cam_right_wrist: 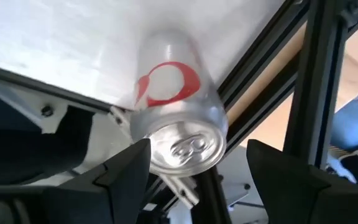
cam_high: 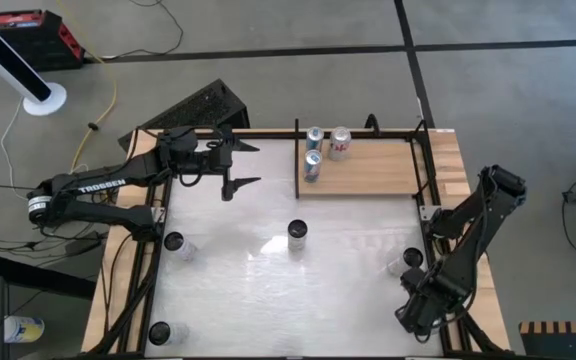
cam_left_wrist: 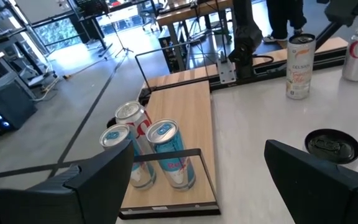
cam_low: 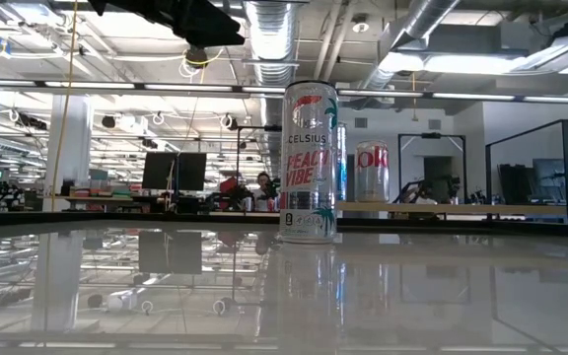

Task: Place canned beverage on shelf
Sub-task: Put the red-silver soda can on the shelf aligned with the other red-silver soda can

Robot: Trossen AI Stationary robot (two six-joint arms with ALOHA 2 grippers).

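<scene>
Nearest the front edge of the glossy white surface [cam_high: 268,300] a dark-topped can [cam_high: 159,333] stands at the left corner, and the right gripper [cam_high: 415,322] hangs low at the right edge, its arm folded along the frame. In the right wrist view its jaws are spread, with a silver can bearing a red mark [cam_right_wrist: 178,118] seen top-on between the two dark fingers [cam_right_wrist: 120,174] and not touching either one; this can [cam_high: 409,260] stands on the surface close to the black frame rail. A little farther in, another can [cam_high: 175,243] stands near the left edge and a tall Celsius can [cam_high: 297,235] stands alone near the middle of the surface; the low view shows it upright [cam_low: 309,163] with its reflection below. Beyond that, the left gripper [cam_high: 240,165] is held above the surface just left of the shelf [cam_high: 368,165], its jaws spread wide and holding nothing. The shelf, a tan wood panel with thin black rails, lies at the far right part of the surface. Three cans stand upright at its left end: a blue-toned can [cam_high: 312,166] nearest the front rail, a second blue-toned can [cam_high: 314,138] behind it, and a silver can with red lettering [cam_high: 340,142] just beside that one.
</scene>
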